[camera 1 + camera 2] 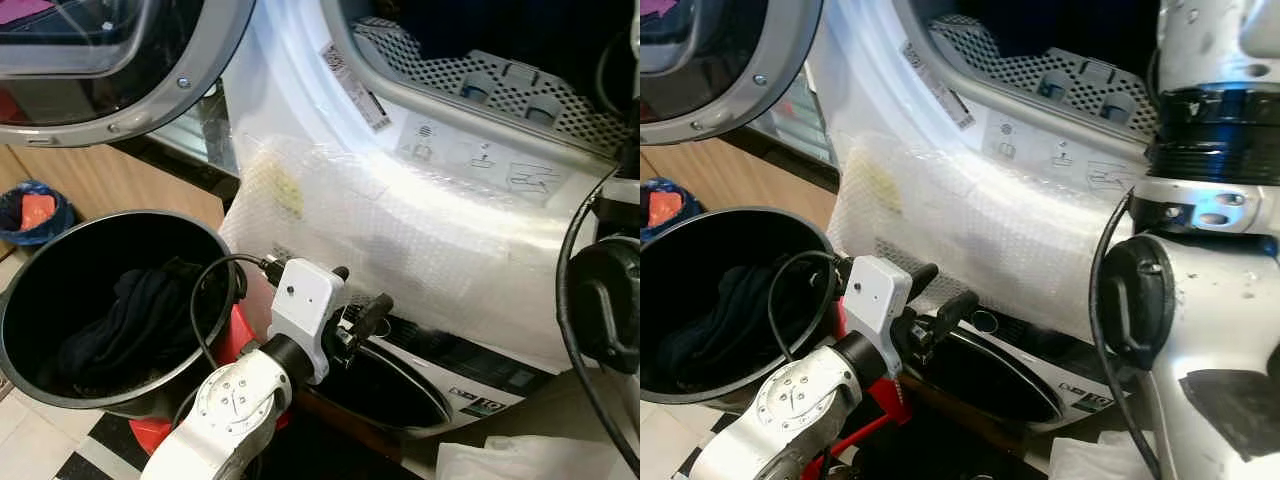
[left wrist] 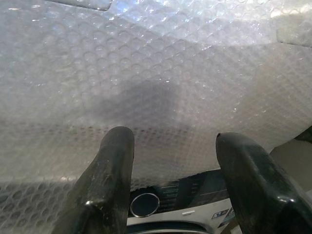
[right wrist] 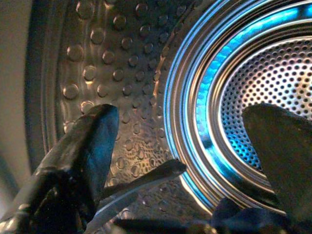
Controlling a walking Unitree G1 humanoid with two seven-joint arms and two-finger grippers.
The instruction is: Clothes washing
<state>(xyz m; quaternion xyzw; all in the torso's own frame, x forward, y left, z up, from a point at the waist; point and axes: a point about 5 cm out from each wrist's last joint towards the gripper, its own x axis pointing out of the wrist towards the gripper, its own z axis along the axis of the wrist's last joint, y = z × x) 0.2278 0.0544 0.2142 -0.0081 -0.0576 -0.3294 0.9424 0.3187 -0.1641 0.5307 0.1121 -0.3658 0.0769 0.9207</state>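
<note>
A black bucket (image 1: 205, 232) at the left holds a dark garment (image 1: 130, 320). My left gripper (image 1: 362, 290) hangs open beside the bucket, close to the bubble wrap (image 2: 161, 73) that covers the washing machine's front, with nothing between its fingers. My right arm (image 1: 1210, 300) reaches up into the drum opening (image 1: 480, 40). In the right wrist view my right gripper (image 3: 183, 112) stands open inside the steel drum (image 3: 122, 63). A dark blue cloth (image 3: 243, 217) lies just below its fingers.
The machine's round door (image 1: 110, 60) hangs open at the upper left. A dark round glass door (image 1: 390, 385) sits low under the left gripper. A blue bag with something orange (image 1: 35, 212) lies on the floor at far left. White sheeting (image 1: 520, 460) lies at lower right.
</note>
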